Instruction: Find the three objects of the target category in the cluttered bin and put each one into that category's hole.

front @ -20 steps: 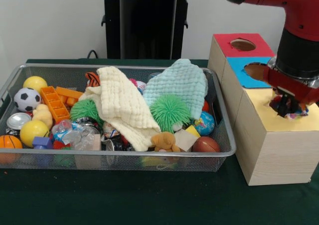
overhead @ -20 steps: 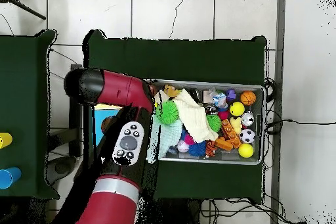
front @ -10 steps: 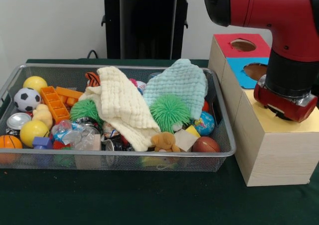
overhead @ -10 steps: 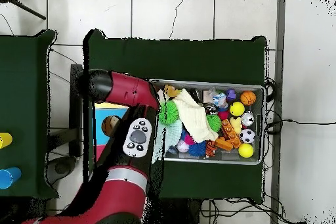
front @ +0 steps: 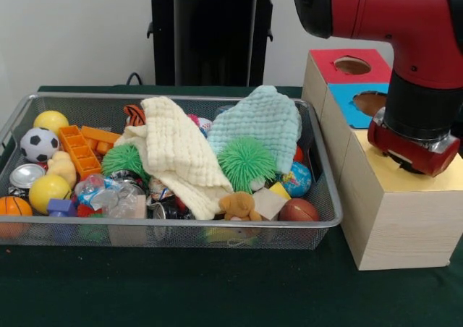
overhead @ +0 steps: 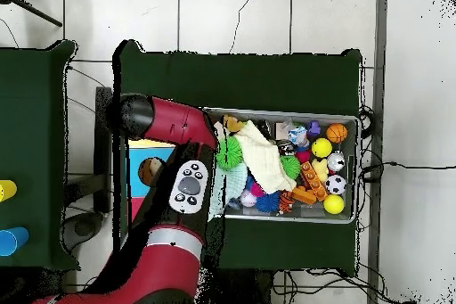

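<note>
The red and black robot arm (front: 405, 23) reaches down over the pale wooden box (front: 394, 211) with three coloured tops, and its wrist sits low on the yellow-topped section (front: 383, 179). The gripper itself is hidden under the wrist, so I cannot tell how it is set. Behind it lie the blue top with a round hole (front: 369, 101) and the red top with a round hole (front: 353, 65).

Just beside the box on the dark green desk (front: 217, 291) stands the silver wire-mesh bin (front: 181, 234), full of clutter. A cream knitted cloth (front: 181, 153) and a mint knitted cloth (front: 264, 121) drape over the heap. Two green spiky balls (front: 247, 162) lie against them. Near the front sit a small brown teddy (front: 239, 206) and a brown basketball (front: 298, 210). At the far end are a soccer ball (front: 37, 143), yellow balls (front: 48, 189) and orange plastic bricks (front: 79, 150).
</note>
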### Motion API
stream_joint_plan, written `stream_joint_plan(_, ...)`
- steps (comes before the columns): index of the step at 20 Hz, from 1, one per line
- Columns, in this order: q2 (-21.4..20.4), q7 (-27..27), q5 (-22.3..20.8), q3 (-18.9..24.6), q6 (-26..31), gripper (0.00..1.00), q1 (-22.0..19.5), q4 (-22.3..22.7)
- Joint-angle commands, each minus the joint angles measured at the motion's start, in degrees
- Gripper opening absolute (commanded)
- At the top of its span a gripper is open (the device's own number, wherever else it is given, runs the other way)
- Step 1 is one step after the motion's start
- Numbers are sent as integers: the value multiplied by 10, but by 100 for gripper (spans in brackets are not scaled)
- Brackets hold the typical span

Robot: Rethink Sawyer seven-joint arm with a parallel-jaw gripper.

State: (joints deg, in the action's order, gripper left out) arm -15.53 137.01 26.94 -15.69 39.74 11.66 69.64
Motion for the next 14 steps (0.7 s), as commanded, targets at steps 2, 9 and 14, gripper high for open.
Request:
stream_joint_plan(2,-96,67,-36,-18,137,0,-7,27)
stream_joint_plan(9,-131,43,-39,0,156,0,-36,0)
stream_joint_plan(14,-150,36,-45,10,166,0,-41,7)
